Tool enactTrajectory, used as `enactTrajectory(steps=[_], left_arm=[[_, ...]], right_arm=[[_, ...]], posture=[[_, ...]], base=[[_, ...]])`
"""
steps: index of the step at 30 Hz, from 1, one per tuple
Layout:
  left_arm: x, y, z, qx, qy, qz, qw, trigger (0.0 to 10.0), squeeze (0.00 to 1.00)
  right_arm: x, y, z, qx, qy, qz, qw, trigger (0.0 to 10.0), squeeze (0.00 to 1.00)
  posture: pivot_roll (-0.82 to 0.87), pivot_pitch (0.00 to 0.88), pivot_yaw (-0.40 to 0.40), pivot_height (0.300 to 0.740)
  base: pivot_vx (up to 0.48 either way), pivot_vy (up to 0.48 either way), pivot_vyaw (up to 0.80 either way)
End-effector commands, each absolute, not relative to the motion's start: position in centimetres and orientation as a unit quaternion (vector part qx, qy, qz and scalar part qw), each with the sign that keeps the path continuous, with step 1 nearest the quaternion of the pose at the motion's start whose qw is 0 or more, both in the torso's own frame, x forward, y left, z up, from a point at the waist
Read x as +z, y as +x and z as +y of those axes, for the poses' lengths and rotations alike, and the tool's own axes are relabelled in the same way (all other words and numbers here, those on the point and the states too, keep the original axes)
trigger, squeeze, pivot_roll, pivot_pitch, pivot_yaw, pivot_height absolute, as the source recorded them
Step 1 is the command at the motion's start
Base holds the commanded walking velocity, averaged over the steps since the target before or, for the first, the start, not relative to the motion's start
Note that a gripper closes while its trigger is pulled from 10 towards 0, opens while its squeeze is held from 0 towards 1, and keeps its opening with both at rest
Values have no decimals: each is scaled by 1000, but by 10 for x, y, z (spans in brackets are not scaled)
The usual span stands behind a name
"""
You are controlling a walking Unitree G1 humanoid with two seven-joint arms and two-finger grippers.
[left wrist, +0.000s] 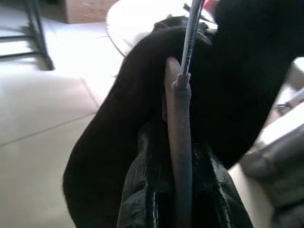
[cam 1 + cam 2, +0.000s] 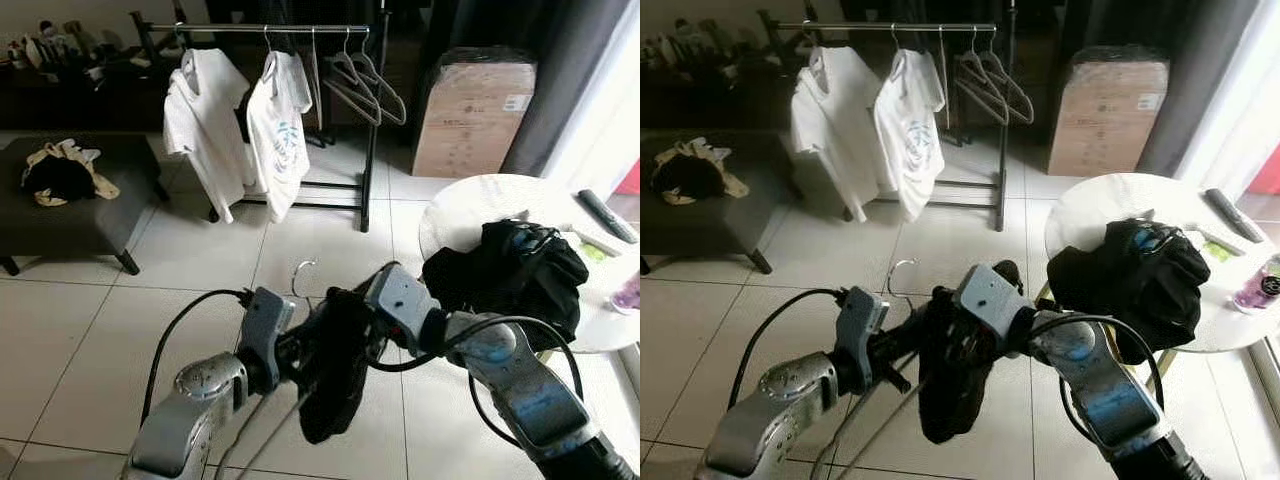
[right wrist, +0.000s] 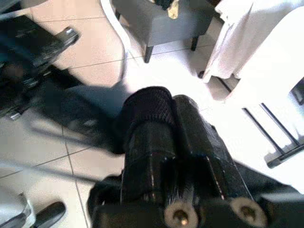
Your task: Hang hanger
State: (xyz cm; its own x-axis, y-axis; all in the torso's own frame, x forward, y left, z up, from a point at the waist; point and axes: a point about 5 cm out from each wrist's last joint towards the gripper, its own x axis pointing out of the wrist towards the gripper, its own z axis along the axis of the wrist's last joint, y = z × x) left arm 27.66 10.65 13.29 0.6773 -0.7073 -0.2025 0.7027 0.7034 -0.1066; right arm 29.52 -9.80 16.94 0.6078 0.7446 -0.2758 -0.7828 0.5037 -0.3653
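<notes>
- Pale tiled floor [image 2: 90,320] runs under everything you see; take the clothes rack [image 2: 366,130] at the far side of the room as your landmark.
- On the rack's rail: two white T-shirts [image 2: 205,115] on hangers toward its left end, and a cluster of bare hangers [image 2: 362,85] close to its right upright.
- Left of the rack, nearer you, sits a dark ottoman [image 2: 60,215] with a heap of pale and black clothes [image 2: 58,172] on top.
- Right of the rack stands a wrapped cardboard box [image 2: 470,115] against a dark curtain.
- Right of the rack and closer to you, a round white table [image 2: 470,205] carries a black garment pile [image 2: 520,270] and a remote [image 2: 607,215].
- The hanger [image 2: 303,276] is in front of the rack, well apart from it, held between your two arms; its wire hook stands up above a black garment [image 2: 330,385] draped over it and hanging down.
- Your left gripper [image 1: 183,156] is clamped on the hanger: the wrist view shows the hanger's grey neck pinched between the two black fingers [image 1: 140,199], black cloth bunched against it.
- Your right gripper [image 2: 345,310] is up against the same black garment from the other side. Its wrist view shows the fingers [image 3: 152,133] pressed together side by side; you cannot tell whether cloth is caught between them.
</notes>
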Motion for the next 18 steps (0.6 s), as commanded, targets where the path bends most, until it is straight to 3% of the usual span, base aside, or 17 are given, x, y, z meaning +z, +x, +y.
enactTrajectory(steps=[1, 6, 13, 18], left_arm=[[143, 271, 101, -418, -15, 95, 903, 10000, 0], [144, 269, 102, -432, -17, 99, 896, 10000, 0], [137, 260, 119, -437, 11, 139, 889, 10000, 0], [130, 254, 129, -438, 28, 170, 882, 10000, 0]], right_arm=[[175, 300, -98, 423, -240, 26, 873, 10000, 0], [169, 307, -102, 393, -260, 35, 881, 10000, 0], [164, 333, -132, 242, -276, 72, 927, 10000, 0], [162, 341, -145, 188, -278, 86, 938, 10000, 0]], posture=[[4, 168, 7, 740], [5, 166, 5, 740], [10, 168, 4, 740], [13, 169, 4, 740]], base=[[0, 0, 0], [0, 0, 0], [0, 0, 0], [0, 0, 0]])
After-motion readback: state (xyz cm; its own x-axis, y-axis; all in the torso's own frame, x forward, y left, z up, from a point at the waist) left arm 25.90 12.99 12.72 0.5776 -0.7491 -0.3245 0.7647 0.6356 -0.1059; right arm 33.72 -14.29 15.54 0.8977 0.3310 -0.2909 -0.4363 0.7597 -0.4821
